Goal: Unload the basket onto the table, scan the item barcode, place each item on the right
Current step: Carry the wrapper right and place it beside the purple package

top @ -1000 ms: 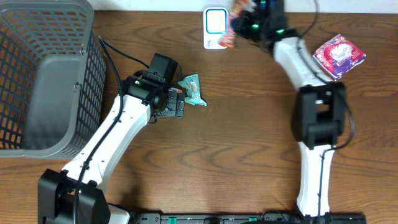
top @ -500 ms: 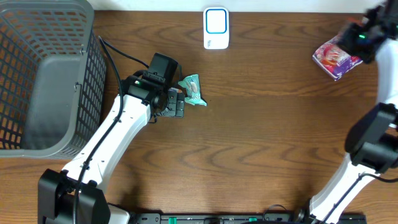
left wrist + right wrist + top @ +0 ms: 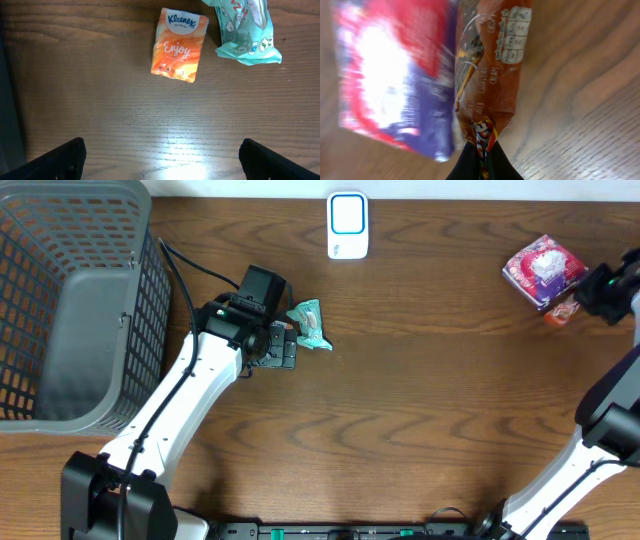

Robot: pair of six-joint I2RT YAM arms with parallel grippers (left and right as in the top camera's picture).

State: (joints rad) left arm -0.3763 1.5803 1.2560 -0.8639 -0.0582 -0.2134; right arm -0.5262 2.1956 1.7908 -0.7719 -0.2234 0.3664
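Near the middle-left of the brown wooden desk point(image 3: 400, 410), hovering with the left tool point(image 3: 162, 157) spread wide and gripping nothing, both black fingertips point(image 3: 62, 155) showing at the bottom corners of the wrist view. Just beyond them, looking down on a flat orange Kleenex tissue pack point(image 3: 180, 44) lying on the wood. To that pack's right in the wrist view, apart by a narrow strip of wood, seeing a crumpled teal plastic packet point(image 3: 247, 32) resting on the desk; from overhead, poking out past the tool's end. Off to the left, noting a tall grey plastic mesh basket point(image 3: 70, 310) standing on the desk's left end. Over at the far right, pinching the crimped end of a brown-orange snack wrapper point(image 3: 492, 65) with the right tool point(image 3: 481, 155) clamped tight. Holding that wrapper low, alongside a shiny red-and-purple packet point(image 3: 543, 270), the two touching or nearly so; not showing whether the wrapper is resting on the wood. Lying well apart from the small white scanner point(image 3: 347, 225) with a blue-outlined window, sitting at the far edge near the middle.
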